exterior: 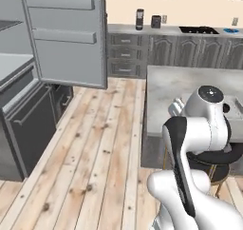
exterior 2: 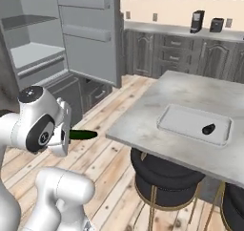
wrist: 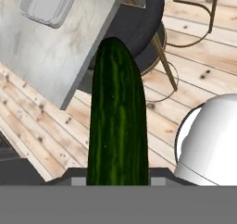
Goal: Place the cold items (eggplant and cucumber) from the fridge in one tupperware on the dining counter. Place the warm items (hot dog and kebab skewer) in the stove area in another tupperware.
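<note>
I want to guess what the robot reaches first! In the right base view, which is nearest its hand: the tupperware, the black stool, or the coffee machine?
1. Black stool, under the counter's near edge.
2. Tupperware, on the counter top.
3. Coffee machine, on the far back counter.

The hand holds the cucumber.

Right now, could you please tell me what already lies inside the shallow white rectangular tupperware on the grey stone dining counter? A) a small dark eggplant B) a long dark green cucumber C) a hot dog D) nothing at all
A: a small dark eggplant lies in the shallow white tupperware on the grey dining counter, while the long green cucumber sticks out of the gripper, off the counter's edge.
</note>
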Controlling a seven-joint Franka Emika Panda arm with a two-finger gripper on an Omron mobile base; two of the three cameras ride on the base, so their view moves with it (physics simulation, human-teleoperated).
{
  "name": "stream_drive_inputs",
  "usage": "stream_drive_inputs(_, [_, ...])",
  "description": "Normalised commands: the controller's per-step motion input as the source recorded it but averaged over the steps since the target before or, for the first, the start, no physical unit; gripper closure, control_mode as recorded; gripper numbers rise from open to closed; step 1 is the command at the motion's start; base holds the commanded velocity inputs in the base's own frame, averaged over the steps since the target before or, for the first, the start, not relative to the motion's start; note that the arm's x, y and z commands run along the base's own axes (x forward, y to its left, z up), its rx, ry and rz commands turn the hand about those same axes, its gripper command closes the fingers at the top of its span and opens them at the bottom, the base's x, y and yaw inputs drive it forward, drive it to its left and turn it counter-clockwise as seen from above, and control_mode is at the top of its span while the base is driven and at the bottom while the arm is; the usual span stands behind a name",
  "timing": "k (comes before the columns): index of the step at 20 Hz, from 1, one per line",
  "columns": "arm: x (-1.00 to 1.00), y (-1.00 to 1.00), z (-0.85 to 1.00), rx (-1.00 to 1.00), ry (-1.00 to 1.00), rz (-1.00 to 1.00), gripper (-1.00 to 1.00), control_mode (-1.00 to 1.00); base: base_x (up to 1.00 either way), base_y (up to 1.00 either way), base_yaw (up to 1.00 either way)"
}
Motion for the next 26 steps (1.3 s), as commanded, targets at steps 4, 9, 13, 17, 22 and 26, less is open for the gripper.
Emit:
stream_drive_inputs(4, [0.00, 0.00, 0.00, 0.00, 0.00, 0.00, 1.00, 1.00, -0.03, -0.60, -0.37])
stream_drive_inputs(9, [0.00, 0.00, 0.00, 0.00, 0.00, 0.00, 1.00, 1.00, 0.03, -0.80, -0.22])
stream_drive_inputs(13, [0.00, 0.00, 0.00, 0.00, 0.00, 0.00, 1.00, 1.00, 0.29, -0.60, -0.18])
stream_drive_inputs(17, [0.00, 0.00, 0.00, 0.00, 0.00, 0.00, 1.00, 1.00, 0.46, -0.39, -0.10])
stream_drive_inputs(22, [0.00, 0.00, 0.00, 0.00, 0.00, 0.00, 1.00, 1.00, 0.39, -0.32, -0.08])
stream_drive_inputs(26, [0.27, -0.09, 0.00, 0.00, -0.04, -0.02, 1.00, -1.00, 0.21, -0.10, -0.03])
